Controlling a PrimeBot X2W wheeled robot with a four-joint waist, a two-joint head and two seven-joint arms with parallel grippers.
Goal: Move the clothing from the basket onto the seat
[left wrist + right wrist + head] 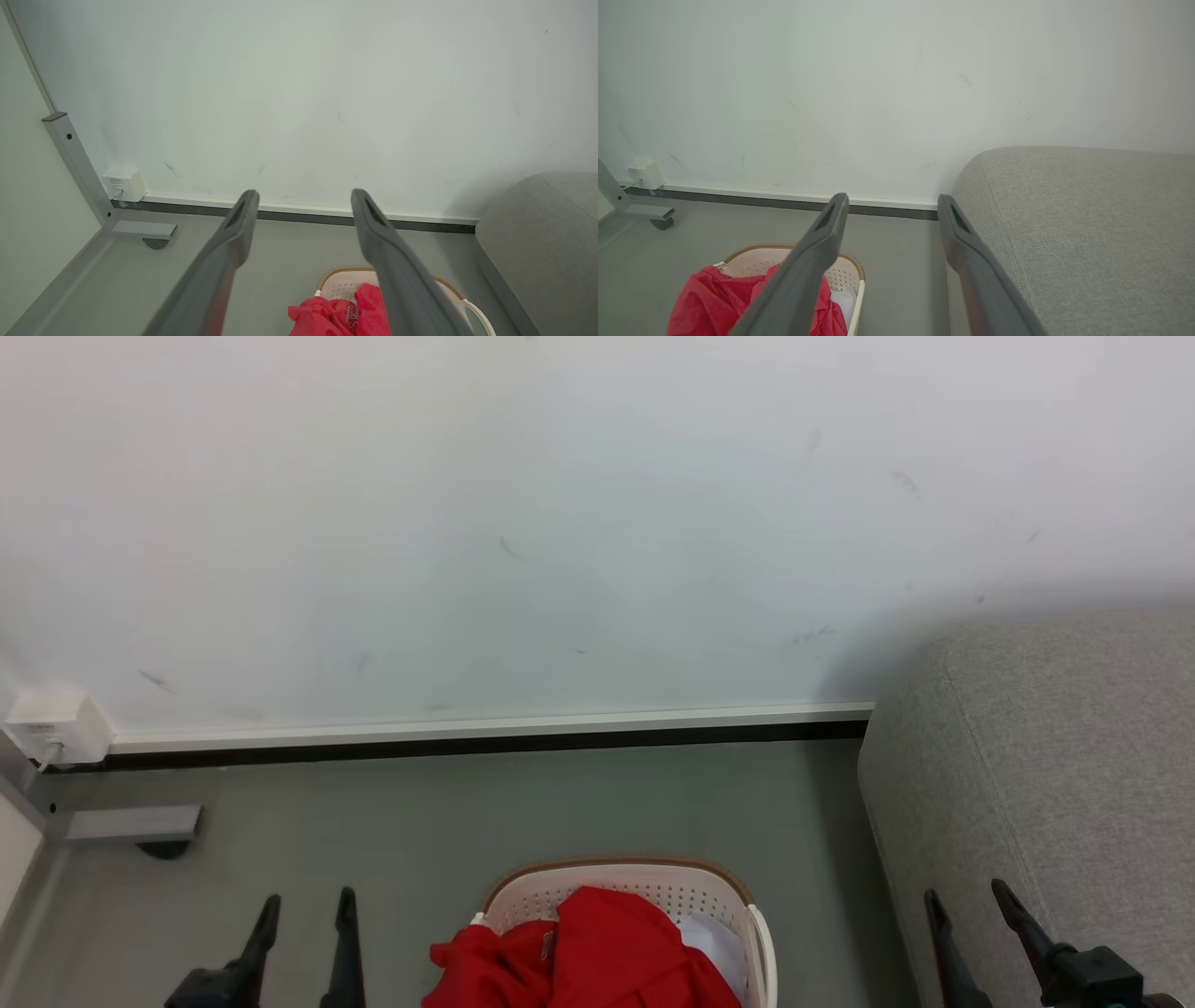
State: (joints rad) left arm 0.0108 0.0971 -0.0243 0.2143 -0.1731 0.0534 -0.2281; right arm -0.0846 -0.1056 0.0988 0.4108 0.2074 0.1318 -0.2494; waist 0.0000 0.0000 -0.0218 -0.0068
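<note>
In left wrist view, white lettering on clothing in basket

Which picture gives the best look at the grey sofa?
The right wrist view: the sofa spreads across its right half, rounded edge and woven top plain. The head view has one end at the right; the left wrist view catches a corner.

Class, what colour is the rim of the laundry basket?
The basket rim is brown; the head view shows it best.
</note>
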